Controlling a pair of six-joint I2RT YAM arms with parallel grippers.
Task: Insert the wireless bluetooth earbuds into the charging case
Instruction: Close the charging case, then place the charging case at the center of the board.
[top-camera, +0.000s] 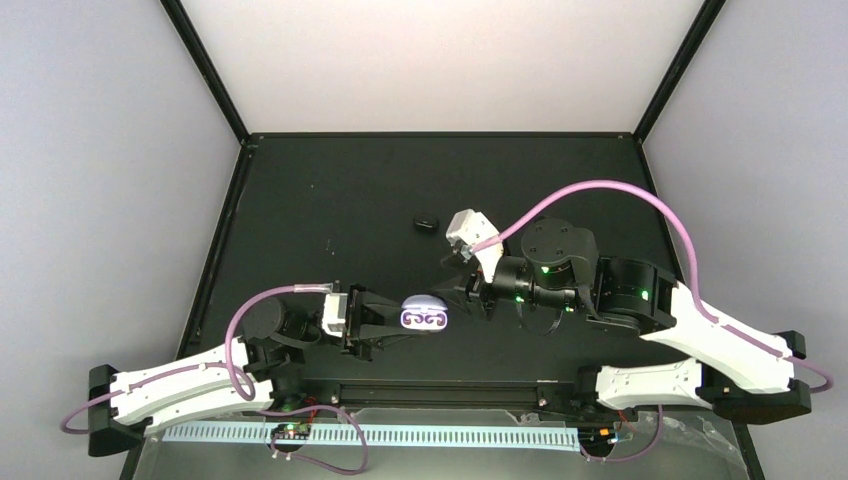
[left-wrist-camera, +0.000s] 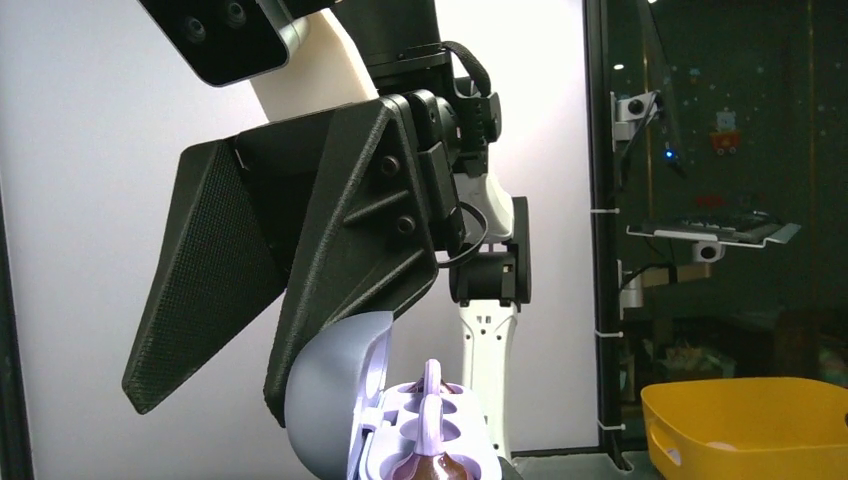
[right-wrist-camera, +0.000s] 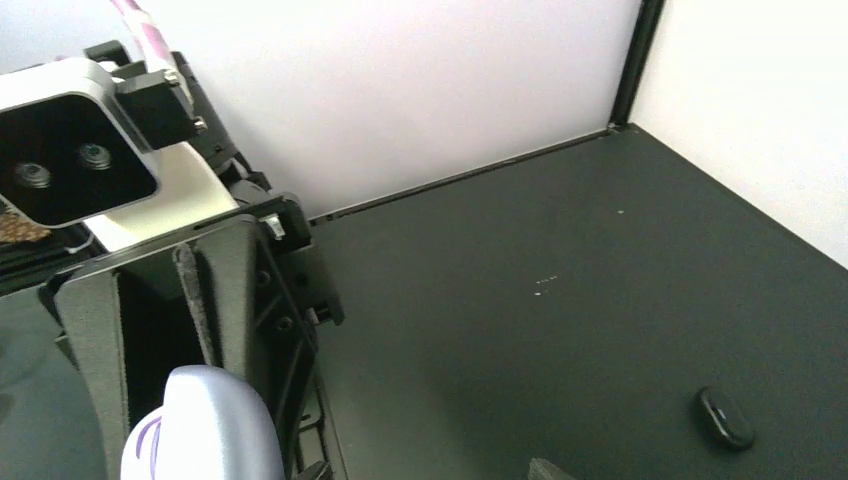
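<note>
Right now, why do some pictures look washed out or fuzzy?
Top external: back wall bleached white, the charging case glows pale against the dark table. Left wrist: bright background turns the right gripper into a near-silhouette. Right wrist: the case, close to the lens, is blurred; the table beyond is sharp.

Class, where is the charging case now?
Top view: the open charging case is held in the left gripper, front centre, the right gripper close on its right.

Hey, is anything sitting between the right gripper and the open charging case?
Nothing visible does. The right gripper is right beside the charging case, which the left gripper holds. The small black piece lies farther back on the table, off that line.
</note>
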